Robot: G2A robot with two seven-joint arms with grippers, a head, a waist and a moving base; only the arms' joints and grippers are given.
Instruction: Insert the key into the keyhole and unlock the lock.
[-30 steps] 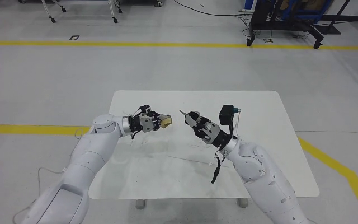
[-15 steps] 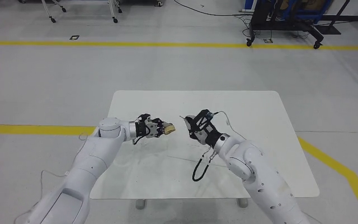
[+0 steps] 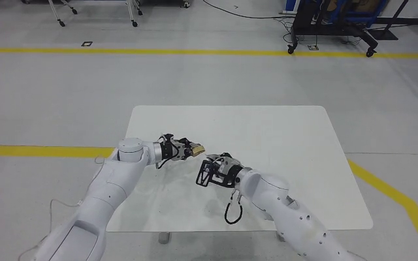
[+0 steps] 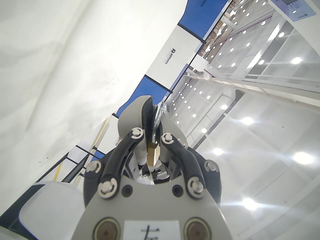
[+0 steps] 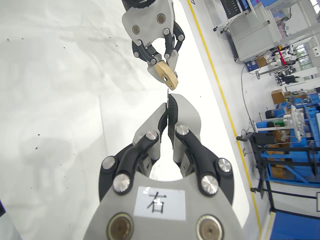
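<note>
In the top view my left gripper (image 3: 185, 149) holds a brass padlock (image 3: 195, 151) above the middle of the white table (image 3: 281, 130). The right wrist view shows the padlock (image 5: 166, 75) sticking out past the left gripper (image 5: 163, 62), its keyhole end turned toward my right gripper (image 5: 168, 101). That gripper is shut on a thin key (image 5: 167, 95), whose tip stands just short of the lock's lower corner. My right gripper (image 3: 210, 171) sits close to the lock on its near side. In the left wrist view the brass body (image 4: 153, 154) shows between the fingers of the shut left gripper (image 4: 154, 107).
A black cable (image 3: 232, 210) loops off my right forearm over the table's near side. Beyond the table's far edge, yellow floor lines (image 3: 163, 51) cross the grey floor, and a dark wheeled frame (image 3: 333, 29) stands at the back right.
My right gripper swung from the lock's right side down toward the table's near side, turning its wrist, and now points the key at the lock. The left gripper shifted slightly right.
</note>
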